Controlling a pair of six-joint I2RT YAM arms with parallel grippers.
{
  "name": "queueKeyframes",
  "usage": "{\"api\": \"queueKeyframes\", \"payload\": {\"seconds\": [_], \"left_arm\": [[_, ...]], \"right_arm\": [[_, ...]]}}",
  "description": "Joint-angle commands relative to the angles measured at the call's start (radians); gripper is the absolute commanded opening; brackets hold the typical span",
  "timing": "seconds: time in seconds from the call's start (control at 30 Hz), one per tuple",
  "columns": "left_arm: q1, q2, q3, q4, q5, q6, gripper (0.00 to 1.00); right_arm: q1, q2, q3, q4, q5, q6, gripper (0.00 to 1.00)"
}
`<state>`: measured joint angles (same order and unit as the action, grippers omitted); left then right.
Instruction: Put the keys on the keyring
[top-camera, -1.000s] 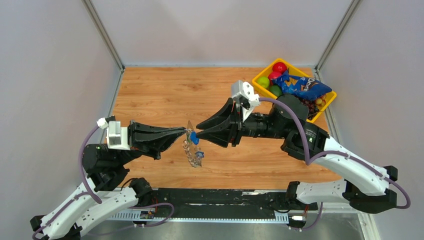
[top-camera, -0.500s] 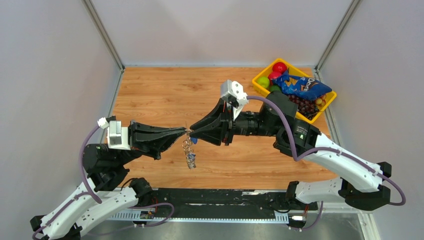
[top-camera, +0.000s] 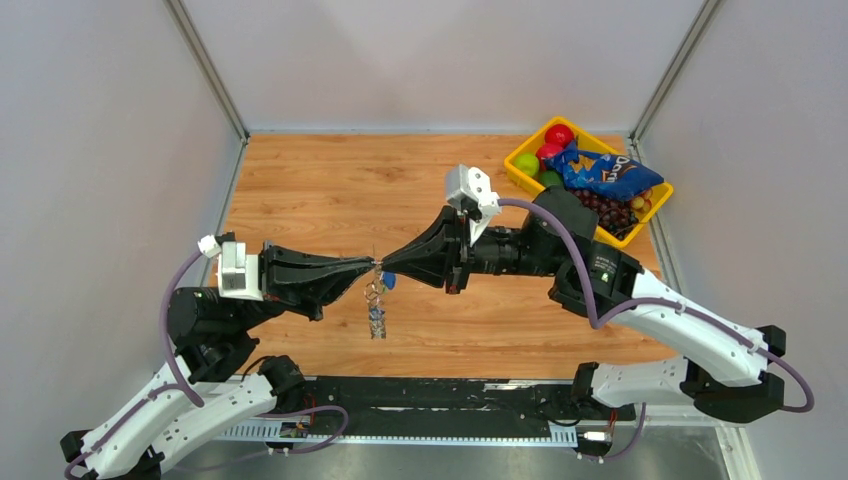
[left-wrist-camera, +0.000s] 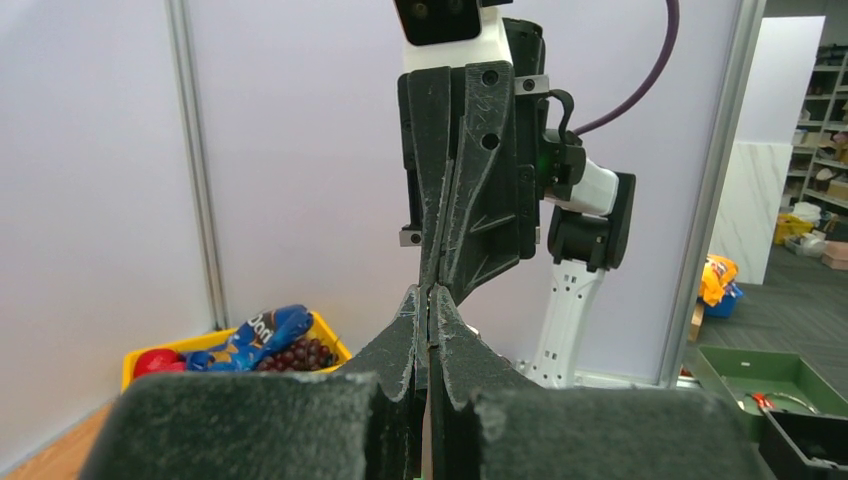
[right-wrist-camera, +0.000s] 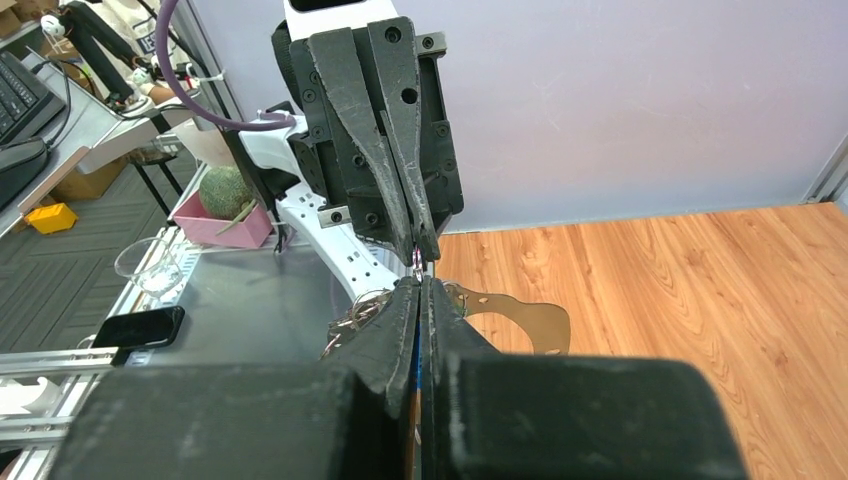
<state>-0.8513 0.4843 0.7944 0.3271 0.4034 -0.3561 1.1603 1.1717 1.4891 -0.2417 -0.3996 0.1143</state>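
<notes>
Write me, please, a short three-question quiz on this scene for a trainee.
1. Fill in the blank: the keyring with its keys hangs ___ the spot where the left claw and the right claw meet tip to tip.
2. True or false: both claws stand wide open.
3. Where does the yellow basket stand, seen from the top camera? A: near left corner of the table. B: far right corner. C: the middle, under the claws.

Key: 1 below; 2 false; 3 B.
</notes>
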Motion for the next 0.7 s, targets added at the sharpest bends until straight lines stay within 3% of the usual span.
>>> {"api": "queueKeyframes", "payload": {"seconds": [0.0,0.67], "left_arm": [[0.0,-0.006,0.037,0.058,-0.013,0.011,0.0],[0.0,-0.004,0.037,0.084,-0.026,0.01,0.0]], "right_arm": [[0.01,-0.056,-0.064,0.053,0.014,0.011,0.0],[0.01,-0.061,-0.202,0.182,-0.017,0.094,0.0]]}}
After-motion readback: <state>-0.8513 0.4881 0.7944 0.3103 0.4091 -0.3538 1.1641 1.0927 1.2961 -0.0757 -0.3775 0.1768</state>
